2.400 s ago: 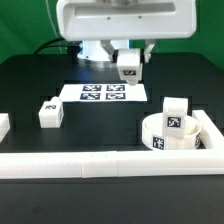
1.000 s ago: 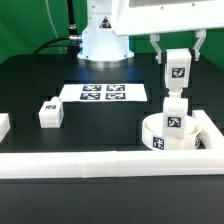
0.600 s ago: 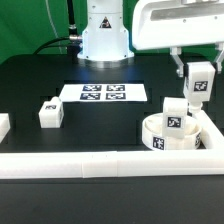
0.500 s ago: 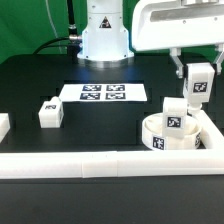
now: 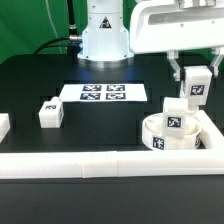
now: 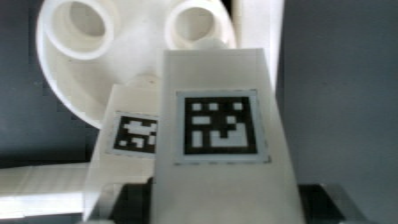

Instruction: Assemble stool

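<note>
Leg (image 5: 197, 88) clamped btwn gripper (image 5: 196, 74) jaws, above seat (image 5: 180, 144).

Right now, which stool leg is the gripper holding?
The exterior view's rightmost leg, up in the air; the second leg stands on the seat, the third leg on the table.

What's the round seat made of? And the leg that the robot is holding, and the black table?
The round seat looks like smooth white plastic, with moulded round holes seen in the wrist view. The leg in the tool looks the same, with a printed black-and-white tag, probably a paper sticker. The table looks matte black; cloth or board, I cannot tell.
</note>
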